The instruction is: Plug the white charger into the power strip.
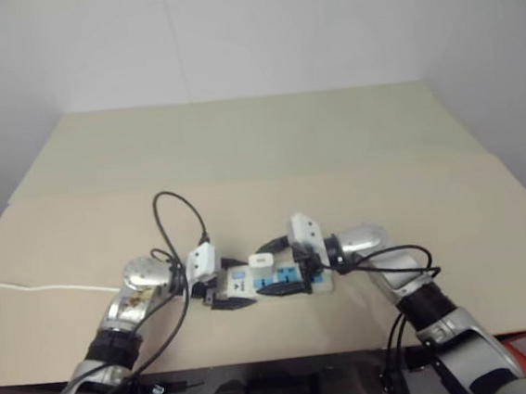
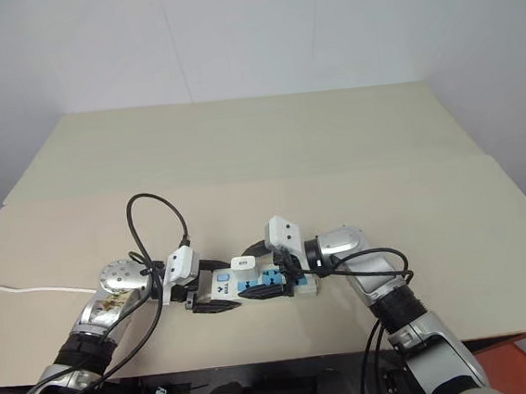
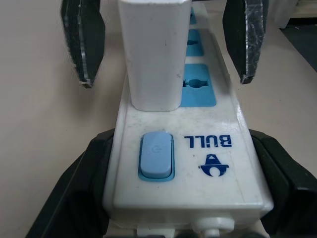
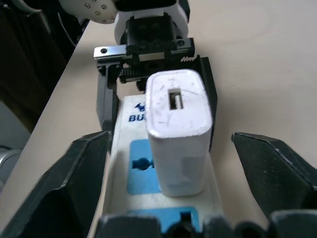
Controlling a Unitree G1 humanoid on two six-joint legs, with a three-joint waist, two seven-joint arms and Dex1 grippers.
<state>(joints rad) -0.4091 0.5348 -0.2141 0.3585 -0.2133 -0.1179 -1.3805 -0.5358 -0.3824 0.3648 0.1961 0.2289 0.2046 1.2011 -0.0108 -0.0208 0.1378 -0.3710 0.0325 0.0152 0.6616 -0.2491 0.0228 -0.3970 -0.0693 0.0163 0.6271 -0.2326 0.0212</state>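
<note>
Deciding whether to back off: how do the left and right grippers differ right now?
The left gripper is opening around the switch end of the power strip, fingers against both its sides; the right gripper stands open, fingers clear of the charger. The left touches the strip; the right touches nothing I can see. Both point along the strip toward the upright, seated charger.

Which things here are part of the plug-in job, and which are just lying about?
Job:
- white charger, standing in the power strip's socket next to the switch
- power strip, its switch end between the opening fingers of the left gripper
- right gripper, fingers open either side of the charger, not touching it

Lying about:
- thin white cord on the table
</note>
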